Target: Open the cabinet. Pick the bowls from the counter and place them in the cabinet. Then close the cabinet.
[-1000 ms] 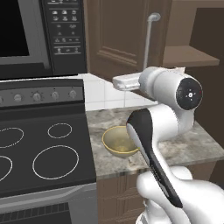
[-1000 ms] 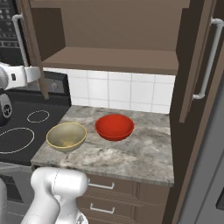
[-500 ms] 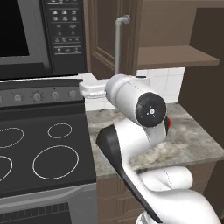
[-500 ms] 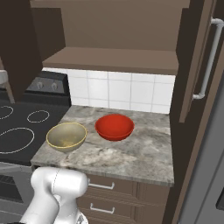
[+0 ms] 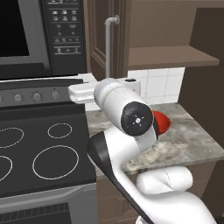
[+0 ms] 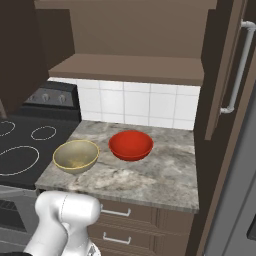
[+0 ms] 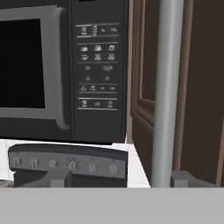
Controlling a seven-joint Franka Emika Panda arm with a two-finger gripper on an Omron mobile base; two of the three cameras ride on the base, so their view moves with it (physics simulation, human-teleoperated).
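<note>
The cabinet (image 6: pixel 125 67) stands open: both doors are swung wide, so its wooden shelf (image 6: pixel 131 68) is bare and reachable above the counter (image 6: pixel 145 175). The left door's silver handle (image 7: pixel 168 92) rises close in front of the hand camera, just inside the right fingertip, with a clear gap to the left one. The gripper (image 7: pixel 117 179) therefore looks spread and clamps nothing, as a hand does after pulling a door open. Below the shelf wait the bowls, the red bowl (image 6: pixel 130 145) and the tan bowl (image 6: pixel 76 155), side by side and apart on the stone. The arm (image 5: pixel 131 127) reaches left over the stove (image 5: pixel 39 153), near the microwave (image 7: pixel 61 70). Picking the bowls likely comes next.
</note>
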